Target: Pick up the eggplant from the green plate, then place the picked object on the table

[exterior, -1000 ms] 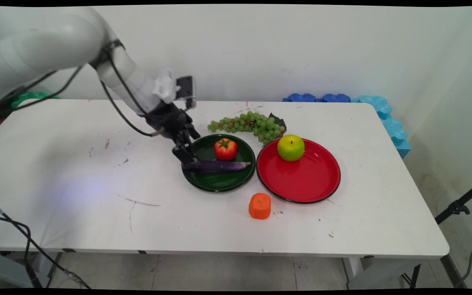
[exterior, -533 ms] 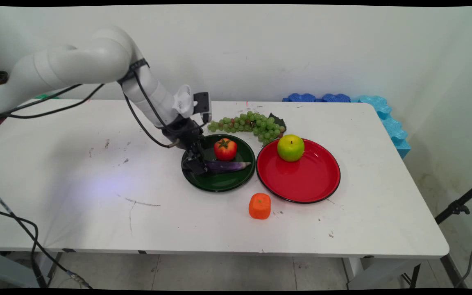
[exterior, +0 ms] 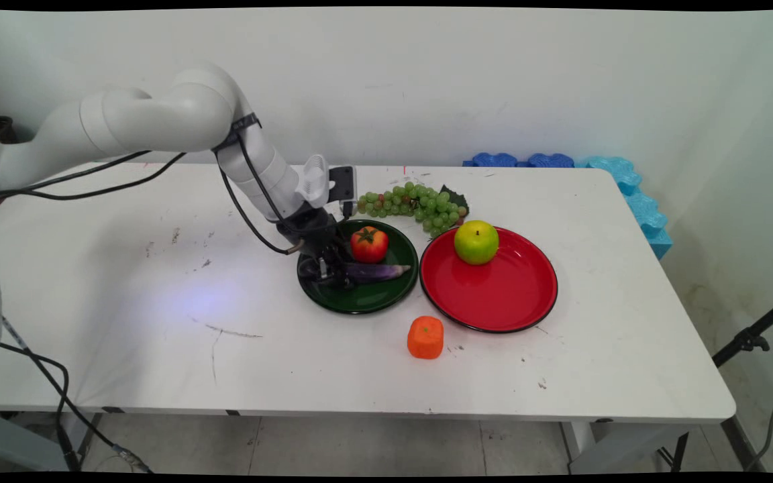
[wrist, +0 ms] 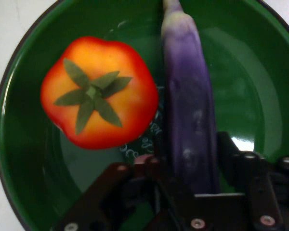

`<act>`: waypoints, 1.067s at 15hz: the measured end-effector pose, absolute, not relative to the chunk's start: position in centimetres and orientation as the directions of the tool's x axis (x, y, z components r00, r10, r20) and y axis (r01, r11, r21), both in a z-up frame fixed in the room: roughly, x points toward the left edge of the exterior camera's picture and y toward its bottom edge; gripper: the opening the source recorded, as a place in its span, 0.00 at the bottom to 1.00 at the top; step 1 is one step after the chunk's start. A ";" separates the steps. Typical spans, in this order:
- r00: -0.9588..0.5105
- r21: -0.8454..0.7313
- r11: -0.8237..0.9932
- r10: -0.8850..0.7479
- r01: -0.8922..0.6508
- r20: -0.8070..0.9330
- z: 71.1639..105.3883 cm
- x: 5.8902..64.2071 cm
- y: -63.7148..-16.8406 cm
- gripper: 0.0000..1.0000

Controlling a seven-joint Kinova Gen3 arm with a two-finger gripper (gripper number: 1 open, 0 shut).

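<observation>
While the gripper (exterior: 328, 271) (wrist: 190, 166) sits low in the green plate (exterior: 359, 303) (wrist: 262, 91), its two fingers squeeze the near end of the eggplant (exterior: 378, 272) (wrist: 188, 96), one on each side. The eggplant lies flat on that plate, just beside the tomato (exterior: 369, 244) (wrist: 98, 98). An apple (exterior: 476, 242) sits on the red plate (exterior: 494, 295) nearby.

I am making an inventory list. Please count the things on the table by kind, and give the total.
Plates: 2, green plate and red plate
Fruit: 3, apple, grapes, orange fruit
Vegetables: 2, tomato, eggplant
Total: 7
</observation>
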State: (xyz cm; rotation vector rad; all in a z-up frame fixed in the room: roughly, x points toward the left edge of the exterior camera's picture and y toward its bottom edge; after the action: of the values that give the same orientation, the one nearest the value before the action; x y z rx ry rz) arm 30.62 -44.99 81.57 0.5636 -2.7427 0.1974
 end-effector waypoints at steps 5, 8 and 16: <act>-0.872 -0.076 0.917 -0.343 -0.392 0.350 81.2 30.2 -45.0 0.00; -0.868 -0.085 0.914 -0.342 -0.396 0.360 81.6 29.9 -44.7 0.00; -0.844 -0.093 0.903 -0.350 -0.419 0.406 87.7 26.8 -42.9 0.00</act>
State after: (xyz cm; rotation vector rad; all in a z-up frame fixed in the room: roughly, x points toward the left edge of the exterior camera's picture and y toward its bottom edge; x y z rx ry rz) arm 26.84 -42.92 87.71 0.5636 -2.6823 0.2500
